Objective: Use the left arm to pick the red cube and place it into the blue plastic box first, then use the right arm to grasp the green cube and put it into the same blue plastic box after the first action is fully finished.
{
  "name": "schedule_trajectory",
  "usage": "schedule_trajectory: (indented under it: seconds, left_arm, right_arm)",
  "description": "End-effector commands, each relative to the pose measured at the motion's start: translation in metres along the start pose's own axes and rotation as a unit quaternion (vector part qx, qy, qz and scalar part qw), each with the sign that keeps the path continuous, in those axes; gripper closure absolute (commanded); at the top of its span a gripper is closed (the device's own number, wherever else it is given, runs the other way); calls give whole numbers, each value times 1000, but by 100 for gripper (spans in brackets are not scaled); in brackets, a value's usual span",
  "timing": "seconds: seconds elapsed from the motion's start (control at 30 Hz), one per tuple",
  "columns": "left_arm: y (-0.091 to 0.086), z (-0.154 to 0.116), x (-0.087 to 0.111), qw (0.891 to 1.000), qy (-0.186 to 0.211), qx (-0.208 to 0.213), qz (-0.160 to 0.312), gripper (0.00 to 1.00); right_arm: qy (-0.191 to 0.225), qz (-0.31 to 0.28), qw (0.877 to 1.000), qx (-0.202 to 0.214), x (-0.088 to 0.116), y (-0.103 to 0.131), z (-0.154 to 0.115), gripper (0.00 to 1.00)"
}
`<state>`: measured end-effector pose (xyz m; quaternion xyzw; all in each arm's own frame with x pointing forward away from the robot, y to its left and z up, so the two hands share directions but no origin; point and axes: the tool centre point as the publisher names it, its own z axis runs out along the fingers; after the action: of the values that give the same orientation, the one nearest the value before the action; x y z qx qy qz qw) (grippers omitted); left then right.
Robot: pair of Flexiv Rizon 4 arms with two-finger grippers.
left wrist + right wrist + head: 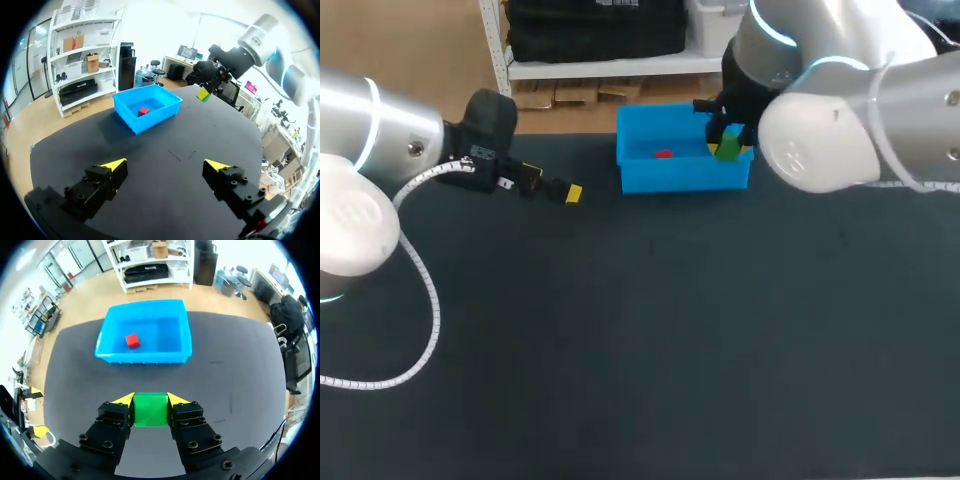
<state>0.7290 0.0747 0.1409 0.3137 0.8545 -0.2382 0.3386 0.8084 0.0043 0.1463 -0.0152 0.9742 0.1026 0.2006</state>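
The black table fills most of the head view. The right arm comes in over the table's far right corner, and the left arm comes in at the left edge. A white coiled cable hangs from the left arm and loops down onto the table near that edge. The blue box sits at the far edge, about midway along it, with its long side parallel to that edge. The right end effector is raised off the table at the right end of the box, with the box ahead of its fingers in its own wrist view. It is gripping the green cube: one yellow-tipped finger presses each of two opposite faces. From the head view the cube overlaps the right part of the box, but it is not clear whether it hangs over the inside or just short of the wall. The left end effector is near the far edge, just beside the box on the side toward the left edge, and does not touch it. Its fingers are spread wide apart with nothing between them, and only bare table lies under them. The red cube lies on the floor of the box, nearer the box's left end, apart from the walls and from both end effectors.
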Motion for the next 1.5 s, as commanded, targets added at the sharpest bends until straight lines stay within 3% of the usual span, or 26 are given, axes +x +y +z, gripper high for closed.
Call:
schedule_trajectory:
  seconds: [0.03,0.13,0.27,0.8,1.5]
  left_arm:
    - [1,0,2,1000,-4,2,1,0]
    - [1,0,2,1000,-4,2,1,0]
    - [1,0,2,1000,-4,2,1,0]
    - [1,0,2,1000,-4,2,1,0]
    - [1,0,2,1000,-4,2,1,0]
  right_arm:
    - [-54,-4,998,-19,9,-7,-7,100]
    - [-88,-4,996,-29,6,-7,-11,100]
    - [-102,-5,994,-31,4,-7,-12,100]
    - [-97,-11,995,-32,-4,-4,2,100]
    - [-96,-10,995,-22,-80,-3,56,100]
